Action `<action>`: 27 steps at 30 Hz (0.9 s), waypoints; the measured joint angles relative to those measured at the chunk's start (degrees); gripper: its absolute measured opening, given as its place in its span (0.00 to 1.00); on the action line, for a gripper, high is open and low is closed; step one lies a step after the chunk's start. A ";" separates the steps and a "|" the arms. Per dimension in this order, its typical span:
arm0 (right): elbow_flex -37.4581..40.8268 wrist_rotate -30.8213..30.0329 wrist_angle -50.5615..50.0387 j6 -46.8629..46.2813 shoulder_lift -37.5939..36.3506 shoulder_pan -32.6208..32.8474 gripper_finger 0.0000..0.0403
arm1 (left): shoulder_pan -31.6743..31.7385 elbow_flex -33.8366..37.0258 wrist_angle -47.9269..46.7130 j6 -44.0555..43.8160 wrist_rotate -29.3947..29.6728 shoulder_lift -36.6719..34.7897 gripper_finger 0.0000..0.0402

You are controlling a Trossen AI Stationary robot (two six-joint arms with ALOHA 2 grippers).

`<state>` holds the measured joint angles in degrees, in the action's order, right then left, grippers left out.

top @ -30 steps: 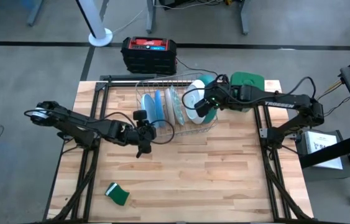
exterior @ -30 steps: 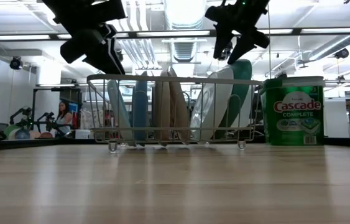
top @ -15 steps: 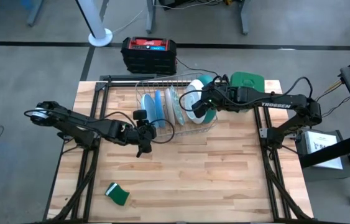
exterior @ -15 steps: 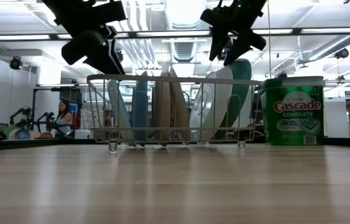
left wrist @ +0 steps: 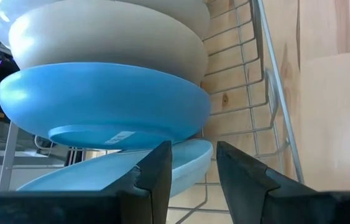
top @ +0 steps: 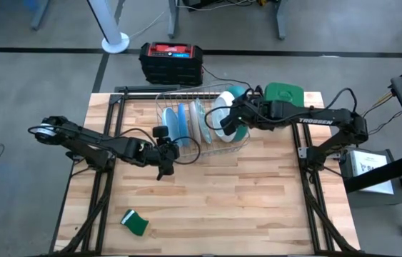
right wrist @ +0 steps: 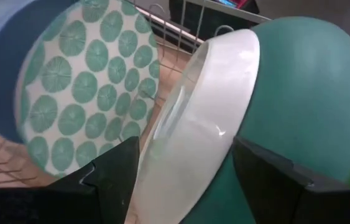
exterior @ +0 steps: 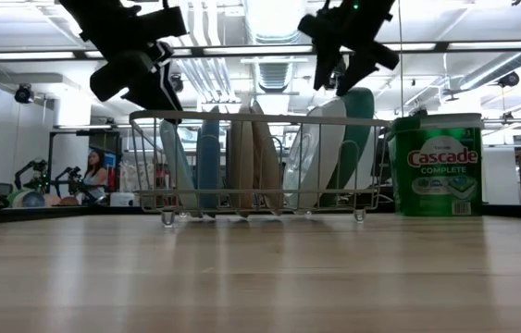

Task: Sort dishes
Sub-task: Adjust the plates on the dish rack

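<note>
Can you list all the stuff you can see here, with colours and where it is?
wire rack: one, silver, far middle of the wooden table
plates: several standing on edge in the rack, light blue, cream, white and teal; exact count hard to tell
patterned plate: one, white with teal round prints, in the rack beside a white plate
sponge: one, green, near left corner of the table
detergent tub: one, green with green lid, right of the rack
black and red box: one, on the floor beyond the table
left pincer: dark, open, by the rack's left end, holding nothing
right pincer: dark, open, over the rack's right end, around a white plate's rim
</note>
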<state>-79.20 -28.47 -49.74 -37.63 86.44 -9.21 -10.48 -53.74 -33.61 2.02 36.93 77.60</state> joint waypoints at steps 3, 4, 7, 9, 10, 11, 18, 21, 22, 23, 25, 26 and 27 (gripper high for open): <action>-0.15 -0.04 -0.53 -0.10 0.89 -0.63 0.62 | 0.12 0.01 0.10 0.00 0.00 0.00 0.29; -0.13 -0.22 -0.57 0.01 1.16 -0.83 0.62 | 0.11 0.03 0.09 0.00 0.00 0.01 0.29; -0.20 -0.46 -0.93 0.13 2.30 -0.83 0.62 | 0.13 0.03 0.12 0.00 0.00 0.01 0.29; -0.27 -0.48 -1.66 -0.31 2.87 -0.82 0.63 | 0.15 0.06 0.11 0.00 0.00 0.01 0.29; -0.28 -0.49 -1.97 -0.80 3.08 -0.80 0.63 | 0.16 0.08 0.13 -0.02 0.00 0.00 0.29; -0.26 -0.35 -2.17 -0.94 3.08 -0.72 0.63 | 0.17 0.14 0.12 -0.01 0.01 0.00 0.29; -0.04 0.46 2.18 1.83 3.10 0.05 0.62 | 0.26 0.27 0.16 0.00 0.00 0.00 0.29; 0.02 0.79 4.02 3.59 3.19 0.17 0.63 | 0.28 0.27 0.18 0.00 0.00 0.01 0.29; 0.02 0.93 4.61 4.13 3.19 0.19 0.63 | 0.27 0.27 0.18 0.00 0.00 0.01 0.29; 0.01 1.20 5.40 4.43 3.19 0.21 0.63 | 0.28 0.27 0.21 0.00 0.00 0.01 0.29; 0.01 1.57 5.91 4.56 3.21 0.30 0.63 | 0.31 0.27 0.36 0.00 0.00 0.00 0.29; 0.02 1.57 5.80 4.64 3.21 0.33 0.63 | 0.39 0.27 0.44 0.00 0.00 0.00 0.29; 0.02 1.64 5.76 4.72 3.21 0.35 0.62 | 0.45 0.27 0.42 0.00 0.00 0.00 0.29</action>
<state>-79.18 -26.83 -43.98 -32.91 89.65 -8.86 -10.03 -53.47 -33.19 2.02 36.93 77.60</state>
